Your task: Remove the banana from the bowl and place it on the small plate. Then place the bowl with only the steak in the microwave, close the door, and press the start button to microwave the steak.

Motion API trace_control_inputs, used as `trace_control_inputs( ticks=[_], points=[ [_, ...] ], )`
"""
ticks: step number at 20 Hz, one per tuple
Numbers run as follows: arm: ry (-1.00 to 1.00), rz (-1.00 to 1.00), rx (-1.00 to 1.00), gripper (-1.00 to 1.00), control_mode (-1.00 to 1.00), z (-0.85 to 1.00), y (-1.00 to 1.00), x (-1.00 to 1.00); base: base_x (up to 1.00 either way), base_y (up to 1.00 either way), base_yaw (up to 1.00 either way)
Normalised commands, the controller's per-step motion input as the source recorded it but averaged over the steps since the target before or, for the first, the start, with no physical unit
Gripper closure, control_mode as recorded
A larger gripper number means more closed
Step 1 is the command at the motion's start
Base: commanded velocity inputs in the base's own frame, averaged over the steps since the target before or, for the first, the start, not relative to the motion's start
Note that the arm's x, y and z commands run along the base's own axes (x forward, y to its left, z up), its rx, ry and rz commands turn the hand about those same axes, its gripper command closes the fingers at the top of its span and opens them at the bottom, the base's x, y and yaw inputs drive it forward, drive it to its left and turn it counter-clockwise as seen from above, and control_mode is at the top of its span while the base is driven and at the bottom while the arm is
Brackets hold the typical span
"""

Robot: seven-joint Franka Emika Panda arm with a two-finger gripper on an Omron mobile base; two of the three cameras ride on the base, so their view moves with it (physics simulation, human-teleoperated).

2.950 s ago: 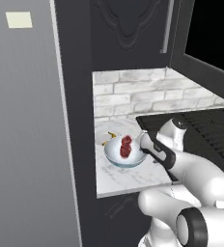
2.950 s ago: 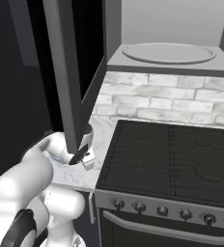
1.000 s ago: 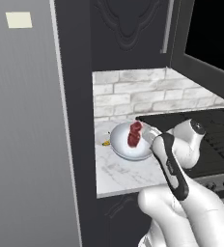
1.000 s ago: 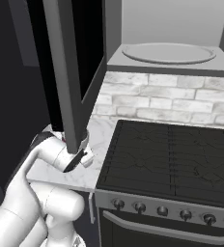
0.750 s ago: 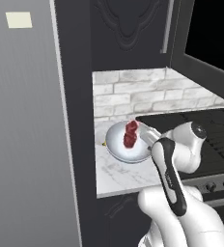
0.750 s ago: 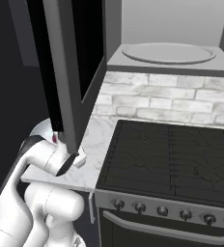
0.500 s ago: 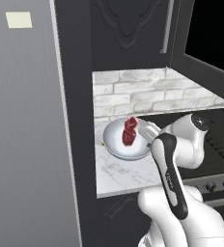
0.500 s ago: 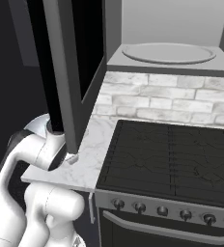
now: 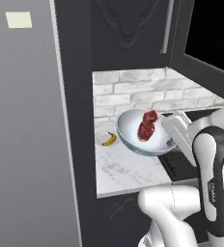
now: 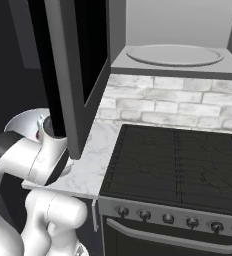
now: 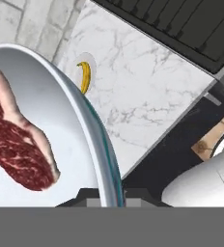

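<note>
bowl (image 9: 142, 132): white, tilted, lifted off counter | steak (image 9: 147, 125): dark red, inside | gripper (image 9: 174, 140): clamped on bowl rim

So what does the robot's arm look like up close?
The arm is glossy white with rounded, chunky segments. A black band curves around one joint, carrying tiny white lettering too small to read. The gripper end is a pale grey block. No loose cables show.

left base view: I look from behind-left, forward and down at the marble counter (image 9: 133, 169).
right base view: behind-right, facing stove (image 10: 178, 155) and same counter.
hand view: very near the bowl (image 11: 65, 144), counter below.
</note>
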Motion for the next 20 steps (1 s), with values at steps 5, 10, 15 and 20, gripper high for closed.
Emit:
trace_control_inputs(
  ticks=[5,10,15,20],
  points=[
    [0.01,-0.21,0.07,1.0,-1.0,0.4,0.06,-0.8,0.0,0.0,0.0],
    [0.01,-0.17,0.04,1.0,-1.0,0.15,0.0,-0.56,0.0,0.0,0.0],
    [0.0,-0.04,-0.03,1.0,-1.0,-0.05,0.35,0.05,0.0,0.0,0.0],
    [0.02,-0.01,-0.05,1.0,-1.0,-0.19,0.48,0.28,0.0,0.0,0.0]
  ],
)
